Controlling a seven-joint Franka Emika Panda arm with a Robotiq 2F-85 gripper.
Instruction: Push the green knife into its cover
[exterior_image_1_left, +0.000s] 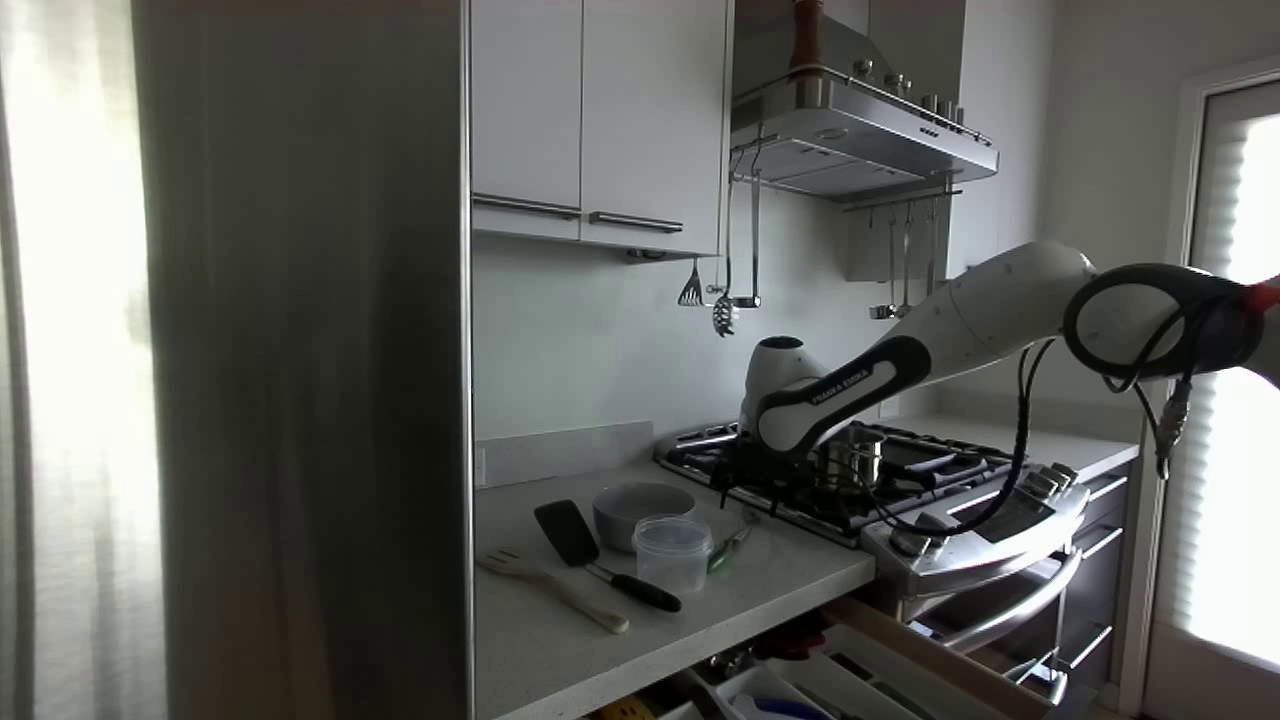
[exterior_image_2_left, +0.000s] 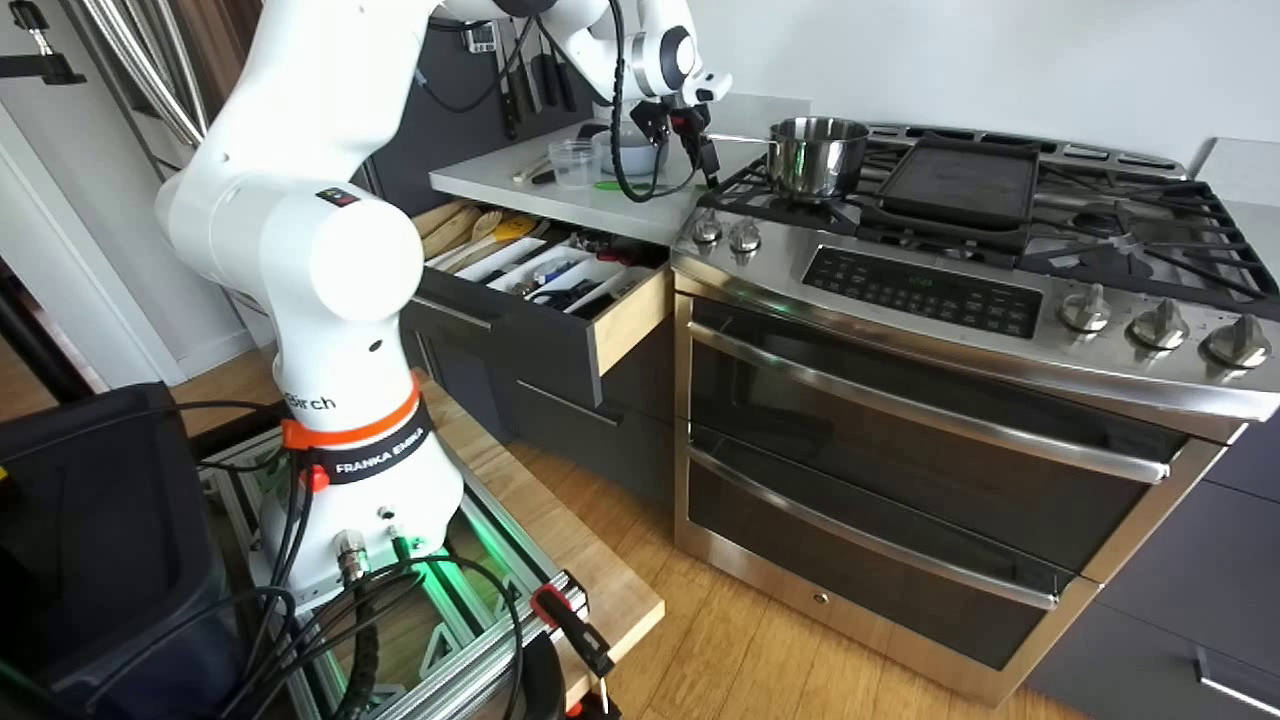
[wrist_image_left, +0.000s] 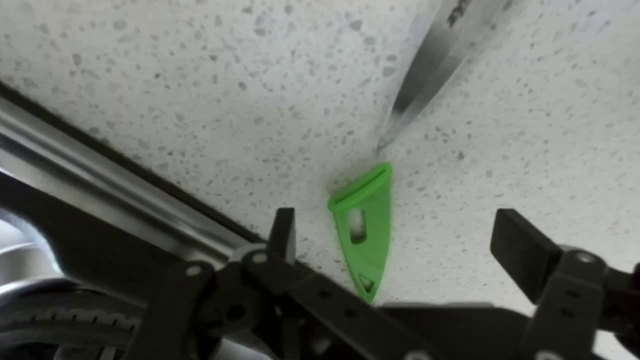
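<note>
The knife's bare blade (wrist_image_left: 435, 65) lies on the speckled counter in the wrist view, its tip pointing at the cover; its handle is outside that view. In an exterior view the knife's green handle (exterior_image_1_left: 720, 556) lies beside the clear tub. The green cover (wrist_image_left: 372, 225) lies flat, its open mouth facing the blade tip with a small gap between them. My gripper (wrist_image_left: 394, 215) is open and empty. Its fingers stand wide apart on either side of the cover, nearer on the left; the left finger's linkage reaches the cover's pointed end in the picture. My gripper is low, at or just above the counter.
The stove's metal edge (wrist_image_left: 125, 185) runs close by the left finger. A steel pot (exterior_image_2_left: 818, 158) stands on the stove. A clear tub (exterior_image_1_left: 672, 553), a grey bowl (exterior_image_1_left: 640, 505), a black spatula (exterior_image_1_left: 570, 533) and a wooden turner (exterior_image_1_left: 555, 587) are on the counter. A drawer (exterior_image_2_left: 635, 322) stands open below.
</note>
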